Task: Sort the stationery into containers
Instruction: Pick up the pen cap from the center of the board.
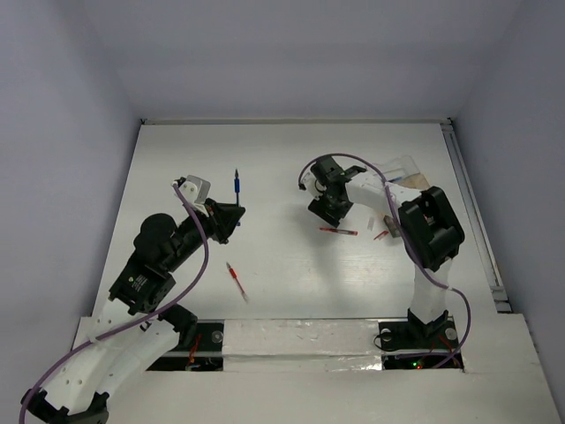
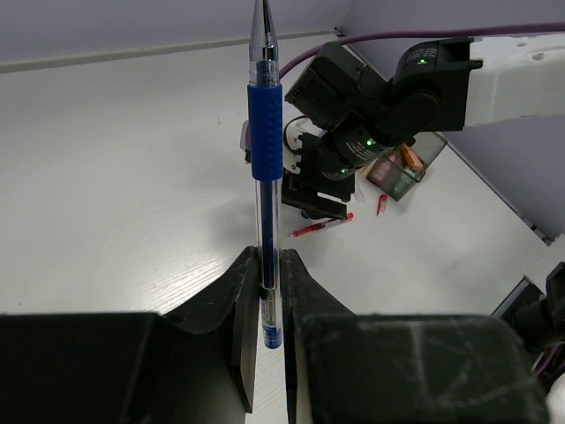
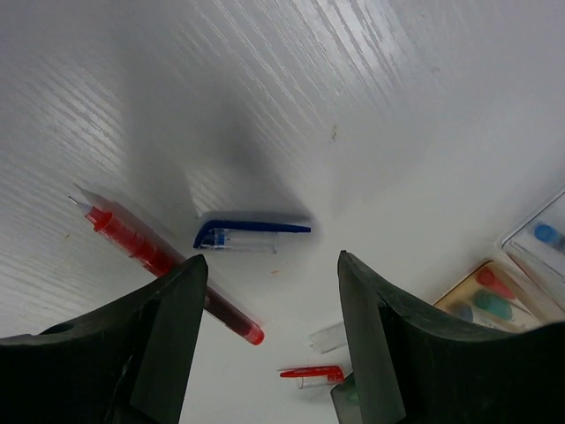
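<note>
My left gripper (image 2: pixel 271 265) is shut on the lower barrel of a blue pen (image 2: pixel 265 168), which stands upright with its tip up. From above, that blue pen (image 1: pixel 237 186) sticks out past the left gripper (image 1: pixel 226 217) at centre left. My right gripper (image 3: pixel 272 265) is open and hovers low over the table, holding nothing. A blue pen cap (image 3: pixel 252 236) lies just beyond its fingertips. A red pen (image 3: pixel 163 261) runs under its left finger (image 3: pixel 172 309). The container (image 3: pixel 503 296), a clear divided box, sits at the right with small items inside.
A second red pen (image 1: pixel 235 281) lies in front of the left arm. A red cap (image 3: pixel 313 374) and a small clear piece (image 3: pixel 328 336) lie between the right gripper and the container (image 1: pixel 410 177). The right gripper (image 1: pixel 331 208) stands beside the red pen (image 1: pixel 338 230).
</note>
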Controlling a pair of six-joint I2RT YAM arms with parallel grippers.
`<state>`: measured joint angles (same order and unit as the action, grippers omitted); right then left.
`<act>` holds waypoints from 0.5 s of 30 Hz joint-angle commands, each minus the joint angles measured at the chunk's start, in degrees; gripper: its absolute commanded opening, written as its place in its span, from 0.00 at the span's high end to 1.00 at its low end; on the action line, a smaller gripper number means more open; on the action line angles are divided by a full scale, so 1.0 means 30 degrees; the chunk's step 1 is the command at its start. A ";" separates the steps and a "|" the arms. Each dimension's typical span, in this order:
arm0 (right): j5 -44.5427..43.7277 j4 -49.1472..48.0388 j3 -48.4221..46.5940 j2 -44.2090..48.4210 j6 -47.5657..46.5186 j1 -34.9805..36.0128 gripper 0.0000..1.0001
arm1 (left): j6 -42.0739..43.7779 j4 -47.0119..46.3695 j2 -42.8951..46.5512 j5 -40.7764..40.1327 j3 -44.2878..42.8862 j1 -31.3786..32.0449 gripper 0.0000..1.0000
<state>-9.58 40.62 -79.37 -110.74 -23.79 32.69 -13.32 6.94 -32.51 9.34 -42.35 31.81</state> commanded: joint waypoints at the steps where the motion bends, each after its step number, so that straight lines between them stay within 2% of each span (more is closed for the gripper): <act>1: 0.0411 0.0024 -0.1109 -0.0293 -0.0477 0.0003 0.33 | 0.0193 -0.0643 -0.0002 -0.0126 -0.0034 0.0089 1.00; 8: 0.0792 -0.0180 -0.1637 -0.1026 -0.0916 0.0003 0.35 | 0.0280 -0.0673 -0.0061 -0.0156 -0.0034 0.0089 1.00; 11: 0.1055 -0.0474 -0.1754 -0.1319 -0.0859 0.0003 0.39 | 0.0280 -0.0643 -0.0119 -0.0185 -0.0034 0.0089 1.00; 15: 0.1582 -0.0561 -0.2018 -0.1729 -0.0479 -0.0581 0.55 | 0.0280 -0.0673 -0.0178 -0.0185 -0.0034 0.0089 1.00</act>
<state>-7.03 40.21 -83.15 -114.96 -25.52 32.27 -13.28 7.03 -32.88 8.95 -42.35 31.81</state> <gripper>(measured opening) 0.487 0.073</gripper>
